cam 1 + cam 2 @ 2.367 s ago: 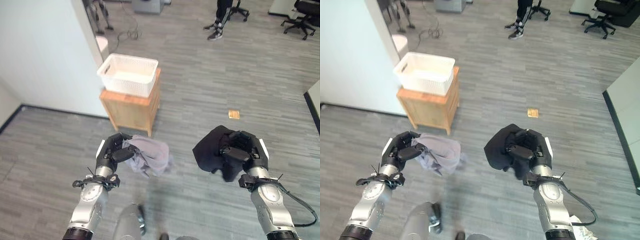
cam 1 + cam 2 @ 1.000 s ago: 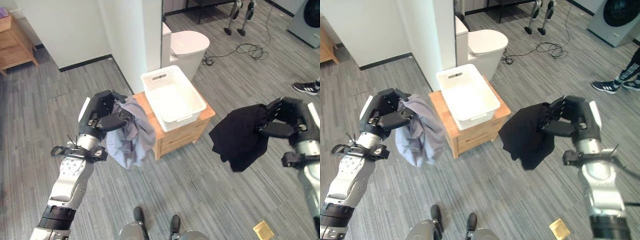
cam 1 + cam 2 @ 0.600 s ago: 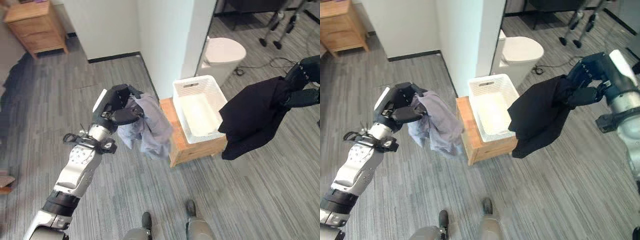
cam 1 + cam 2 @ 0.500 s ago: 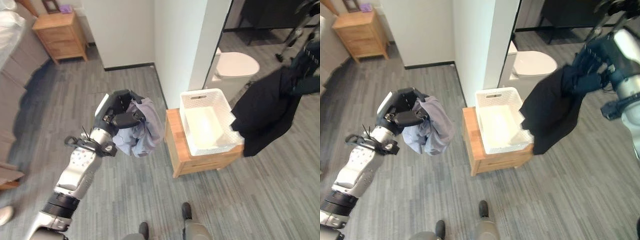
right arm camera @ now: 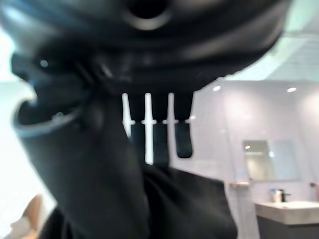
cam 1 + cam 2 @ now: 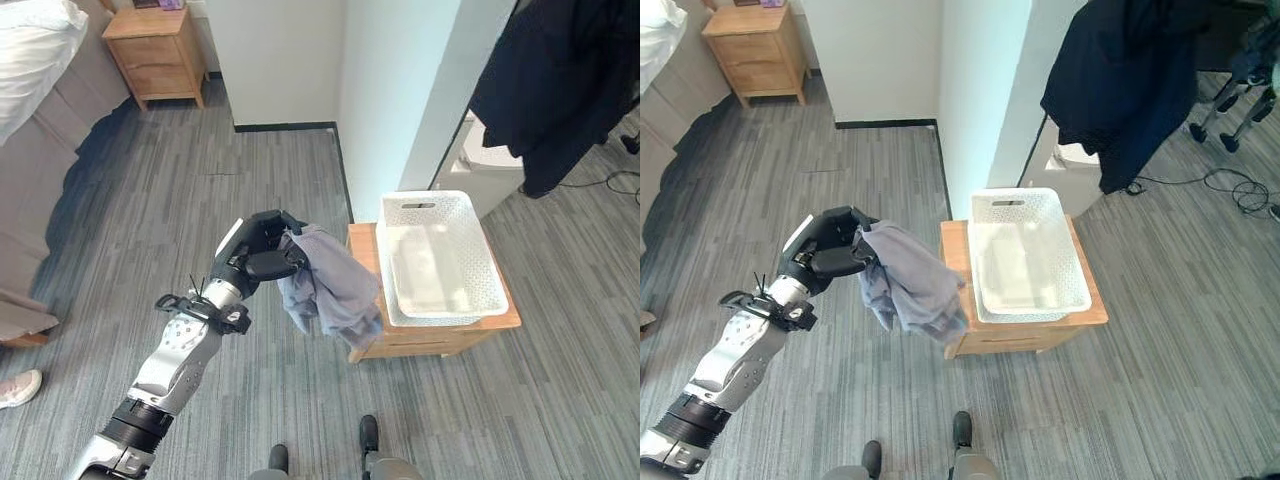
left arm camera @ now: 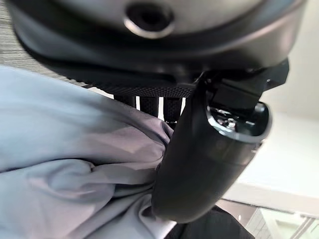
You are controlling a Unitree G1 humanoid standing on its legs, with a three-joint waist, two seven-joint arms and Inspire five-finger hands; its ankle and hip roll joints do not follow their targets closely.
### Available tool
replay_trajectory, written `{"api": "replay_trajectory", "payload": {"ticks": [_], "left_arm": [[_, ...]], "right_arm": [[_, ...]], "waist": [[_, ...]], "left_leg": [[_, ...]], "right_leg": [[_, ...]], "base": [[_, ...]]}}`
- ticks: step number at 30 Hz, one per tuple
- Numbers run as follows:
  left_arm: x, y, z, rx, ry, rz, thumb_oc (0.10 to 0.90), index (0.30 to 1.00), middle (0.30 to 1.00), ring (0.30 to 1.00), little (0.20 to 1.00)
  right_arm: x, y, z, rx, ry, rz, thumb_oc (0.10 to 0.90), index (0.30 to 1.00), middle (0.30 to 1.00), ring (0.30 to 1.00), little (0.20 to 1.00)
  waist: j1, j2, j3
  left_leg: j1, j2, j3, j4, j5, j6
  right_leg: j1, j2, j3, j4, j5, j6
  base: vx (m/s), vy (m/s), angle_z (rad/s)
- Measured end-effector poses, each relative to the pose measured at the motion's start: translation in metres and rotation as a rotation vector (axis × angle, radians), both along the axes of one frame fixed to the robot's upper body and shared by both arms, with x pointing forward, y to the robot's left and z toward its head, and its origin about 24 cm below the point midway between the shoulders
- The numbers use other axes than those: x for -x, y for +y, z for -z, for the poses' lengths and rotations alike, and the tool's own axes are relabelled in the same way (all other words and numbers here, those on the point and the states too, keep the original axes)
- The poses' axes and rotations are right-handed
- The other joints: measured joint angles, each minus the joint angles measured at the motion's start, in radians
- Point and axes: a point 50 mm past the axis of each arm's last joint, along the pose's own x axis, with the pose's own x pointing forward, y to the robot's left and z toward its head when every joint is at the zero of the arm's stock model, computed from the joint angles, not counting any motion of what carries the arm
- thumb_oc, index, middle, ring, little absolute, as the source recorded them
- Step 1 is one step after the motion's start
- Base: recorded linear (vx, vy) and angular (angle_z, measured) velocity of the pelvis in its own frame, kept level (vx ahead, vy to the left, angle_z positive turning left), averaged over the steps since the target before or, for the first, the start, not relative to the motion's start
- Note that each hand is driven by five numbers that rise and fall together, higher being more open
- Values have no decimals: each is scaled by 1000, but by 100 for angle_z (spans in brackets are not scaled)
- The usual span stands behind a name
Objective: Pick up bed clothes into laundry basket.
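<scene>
Since half a second ago your right arm has swung the black garment (image 6: 1130,80) higher still, so it now hangs up against the pale wall corner, above and beyond the white laundry basket (image 6: 1029,256), where before it dangled over the basket's right rim. Your left hand (image 6: 260,258) has kept its hold and come a little closer to the basket; the grey garment (image 6: 328,288), bunched up tight a moment back, now hangs loose below the fingers.

Your left hand is clenched on the grey garment: in its wrist view the thumb (image 7: 207,149) presses across the cloth (image 7: 75,164) and the fingers curl in behind it. The cloth drapes down and to the hand's right, its lower folds just in front of the left edge of the wooden cabinet (image 6: 365,250) that carries the basket. The basket sits to the right of that hand, with no clothes visible in it.

Your right hand (image 5: 99,164) is curled round the black garment (image 5: 184,204) in its own wrist view, dark cloth gathered under thumb and fingers.

Behind and to the left of your left hand stand a wooden nightstand (image 6: 158,55) and the bed (image 6: 40,110). A shoe (image 6: 18,388) of a person shows at the floor's left edge.
</scene>
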Motion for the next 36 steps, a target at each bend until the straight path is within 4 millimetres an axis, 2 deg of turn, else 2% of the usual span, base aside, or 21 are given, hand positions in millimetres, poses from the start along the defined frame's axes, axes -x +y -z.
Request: {"api": "replay_trajectory", "payload": {"ticks": [2,4,10,15,20,22,23,25,26,29,30,33,36], "left_arm": [[3,1,5,7,23,-2,400,300,300,300,300],[10,8,17,17,81,-22,400,300,300,300,300],[21,20,39,26,174,-76,400,300,300,300,300],[25,27,48,109,229,-119,400,300,300,300,300],[38,36,62,117,285,-159,400,300,300,300,300],[45,42,74,116,327,-187,400,300,300,300,300],[47,42,81,137,352,-205,400,300,300,300,300],[48,38,87,157,374,-208,400,300,300,300,300],[46,33,87,167,383,-189,400,300,300,300,300],[45,28,86,183,376,-174,400,300,300,300,300],[46,25,88,197,380,-174,400,300,300,300,300],[45,17,89,216,384,-154,400,300,300,300,300],[43,14,88,215,379,-142,400,300,300,300,300]], "right_arm": [[-10,-4,7,-63,17,11,400,300,300,300,300],[-20,-18,20,-137,68,87,400,300,300,300,300],[-27,-24,34,-145,148,143,400,300,300,300,300],[-31,-35,44,-175,199,215,400,300,300,300,300],[-32,-34,49,-151,233,226,400,300,300,300,300],[-40,-11,67,-58,276,162,400,300,300,300,300],[-41,7,77,8,278,96,400,300,300,300,300],[-44,20,90,31,291,30,400,300,300,300,300],[-48,22,104,43,336,37,400,300,300,300,300],[-49,14,124,38,393,76,400,300,300,300,300],[-51,14,145,5,432,76,400,300,300,300,300],[-52,19,184,17,541,62,400,300,300,300,300],[-53,26,204,98,628,61,400,300,300,300,300]], "waist": [[6,0,0],[27,0,1],[37,19,10],[38,50,24],[26,99,28],[1,115,28],[-12,132,30],[-16,152,35],[-20,171,38],[-21,190,38],[-20,198,35],[-28,198,35],[-39,200,36]], "left_leg": [[-8,0,-9,0,2,-1],[-36,-2,-17,0,6,-3],[-47,-2,-13,0,8,-4],[-38,-10,-13,0,8,-4],[-36,-22,-13,-3,12,2],[-35,-26,-4,-2,13,5],[-37,-26,16,-3,13,6],[-42,-30,31,-6,14,10],[-49,-33,33,-6,16,12],[-53,-30,36,-6,17,12],[-57,-27,46,-6,17,12],[-57,-23,60,-10,17,12],[-56,-22,66,-12,18,10]], "right_leg": [[-3,-1,-7,0,0,0],[-28,0,-14,0,1,-1],[-41,-1,-15,0,1,-1],[-29,-12,-18,0,0,-1],[-28,-24,-17,0,0,0],[-33,-23,-4,0,1,2],[-44,-24,11,0,0,7],[-58,-27,22,0,9,9],[-66,-29,25,0,11,10],[-72,-25,32,0,16,9],[-82,-22,45,0,18,7],[-90,-19,50,0,20,5],[-91,-18,51,0,20,5]], "base": [[13,-18,11],[-15,-6,12],[4,-4,1],[6,1,2],[0,0,0],[1,19,-14],[7,14,-30],[-5,9,-26],[-8,1,-8],[7,-18,-6],[18,-25,-19],[11,-30,-13],[0,-26,-4]]}}
